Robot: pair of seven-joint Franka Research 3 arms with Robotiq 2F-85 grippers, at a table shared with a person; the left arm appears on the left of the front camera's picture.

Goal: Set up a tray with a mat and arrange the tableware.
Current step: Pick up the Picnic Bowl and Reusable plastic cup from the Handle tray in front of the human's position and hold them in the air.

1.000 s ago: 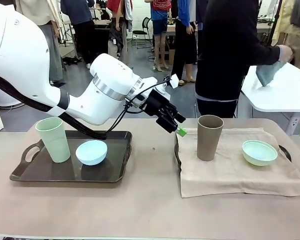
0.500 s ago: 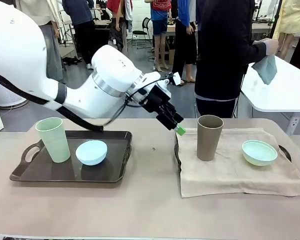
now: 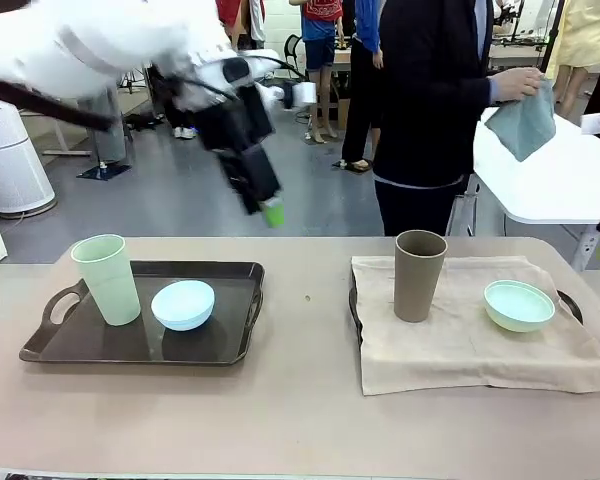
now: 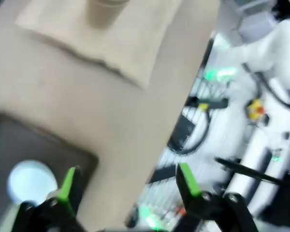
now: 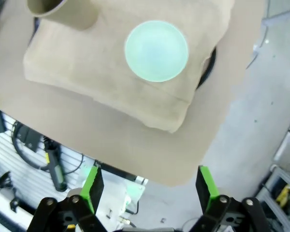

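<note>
Tan table (image 3: 300, 420) holds two dark rectangular plastic trays. The left tray (image 3: 50, 345) is bare, with the tall pale green tumbler (image 3: 107, 280) and the small round light blue bowl (image 3: 183, 304) on it. The right tray (image 3: 572, 303) lies under a beige cloth mat (image 3: 460, 350), which carries the taupe-brown tumbler (image 3: 419, 275) and the mint green bowl (image 3: 519, 305). Person at the far side holds a grey-blue cloth (image 3: 528, 125). Left gripper (image 3: 270, 205) hangs high, jaws wide, empty. Right gripper (image 5: 149, 176) is also wide, empty, looking down on the mat. The left tray probably needs its mat: clear the tumbler upright, grip mid-wall, don't clip the bowl.
</note>
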